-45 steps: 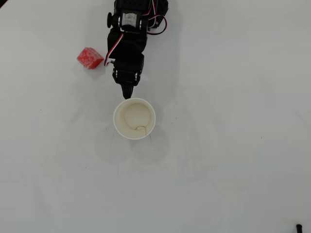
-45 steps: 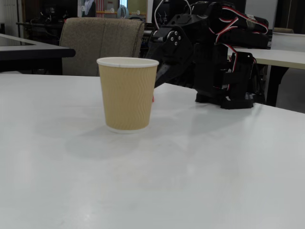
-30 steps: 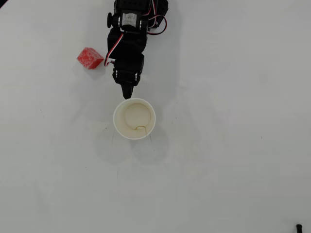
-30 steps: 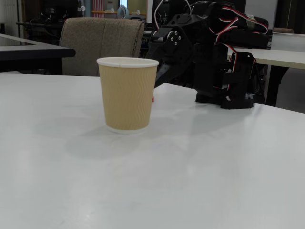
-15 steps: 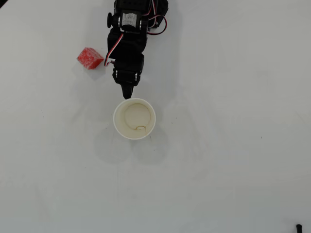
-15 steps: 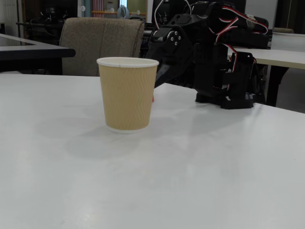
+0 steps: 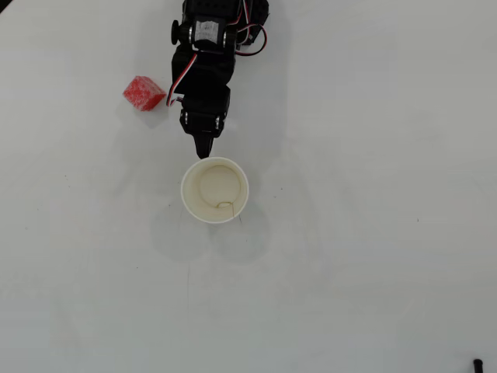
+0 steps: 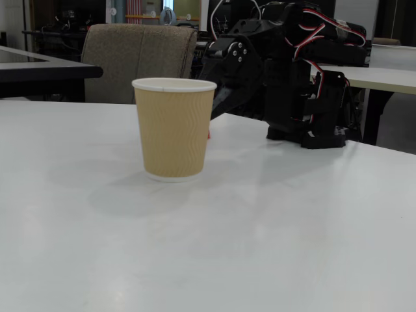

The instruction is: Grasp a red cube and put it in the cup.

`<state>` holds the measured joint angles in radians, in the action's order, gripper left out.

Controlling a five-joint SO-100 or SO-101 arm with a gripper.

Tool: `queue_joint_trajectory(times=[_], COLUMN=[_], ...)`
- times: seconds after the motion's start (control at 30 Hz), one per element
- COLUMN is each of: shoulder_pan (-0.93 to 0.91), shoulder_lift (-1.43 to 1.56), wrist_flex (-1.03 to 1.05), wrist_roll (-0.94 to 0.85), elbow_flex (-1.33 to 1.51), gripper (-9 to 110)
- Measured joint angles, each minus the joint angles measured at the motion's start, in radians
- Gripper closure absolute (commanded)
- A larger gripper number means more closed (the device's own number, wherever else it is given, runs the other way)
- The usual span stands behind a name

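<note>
White table (image 7: 373, 233) fills overhead view; same tabletop (image 8: 260, 247) glossy in fixed view, faint reflections on surface. Small dark object (image 7: 477, 363) at bottom right corner of overhead view, too small to identify. Fixed view background: upholstered beige-grey chair (image 8: 140, 58) behind table, dark desk (image 8: 45, 68) at left, another pale table (image 8: 377, 75) at right, dim room beyond.

Fixed view: cup (image 8: 173, 127) hides nearly all of the red cube (image 8: 208, 135); only a thin red sliver shows at the cup's right edge. Gripper (image 8: 218, 107) tips hidden behind the cup, so jaw state unreadable there. Overhead view: arm (image 7: 211, 47) cut off by the top edge; gripper (image 7: 203, 150) seen as 1 dark point, fingers not separable. Chair (image 8: 140, 62) partly behind the cup.
</note>
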<state>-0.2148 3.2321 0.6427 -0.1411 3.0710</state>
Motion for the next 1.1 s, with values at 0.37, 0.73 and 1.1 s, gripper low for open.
queue_joint_trajectory(times=[0.37,0.73,1.1], shoulder_pan=[0.077,-0.158,-0.305], shoulder_lift=[0.000,0.000,0.000], wrist_flex=[0.000,0.000,-0.179], wrist_roll=[0.000,0.000,-0.285], elbow_flex=[0.000,0.000,0.000], gripper=[101,101,101])
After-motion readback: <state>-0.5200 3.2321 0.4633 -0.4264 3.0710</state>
